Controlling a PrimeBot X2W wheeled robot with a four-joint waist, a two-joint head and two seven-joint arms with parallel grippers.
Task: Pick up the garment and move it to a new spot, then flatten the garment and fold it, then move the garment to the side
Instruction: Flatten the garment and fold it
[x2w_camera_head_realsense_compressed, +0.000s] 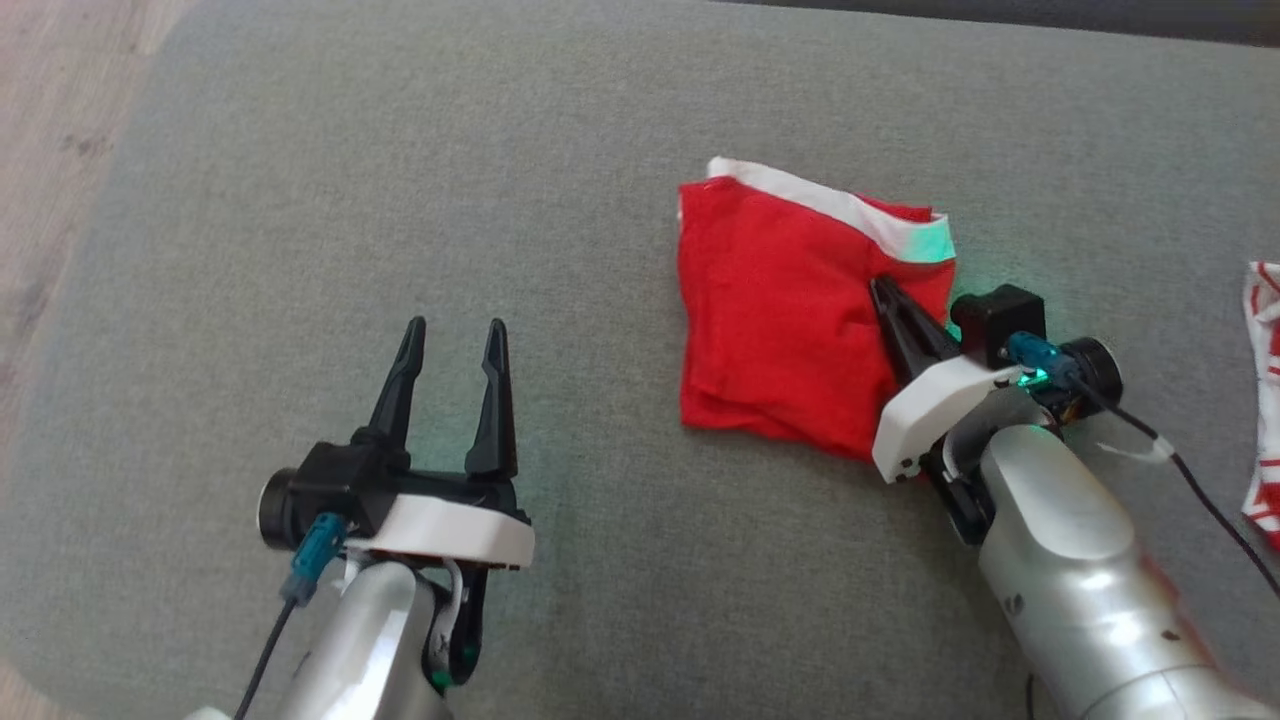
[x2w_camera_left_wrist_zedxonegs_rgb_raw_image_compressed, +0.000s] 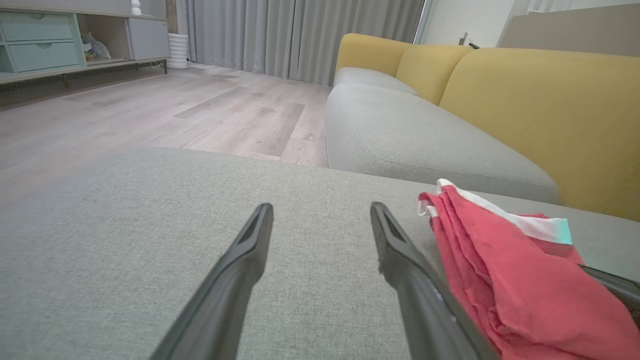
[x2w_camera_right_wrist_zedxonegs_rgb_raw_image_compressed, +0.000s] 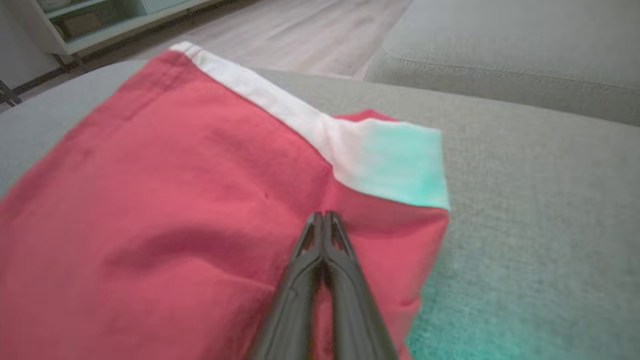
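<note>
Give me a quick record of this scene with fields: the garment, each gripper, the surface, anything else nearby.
garment: red with white band, folded, lying flat
surface: grey cushion
right gripper: shut, tips on the garment's right part; pinch unclear
left gripper: open, over bare cushion, apart from the garment
other: red-and-white cloth further right

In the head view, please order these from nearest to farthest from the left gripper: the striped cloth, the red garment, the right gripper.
1. Red garment, to the right of the left gripper.
2. Right gripper, on the garment's right part.
3. Striped cloth, at the far right edge.
</note>
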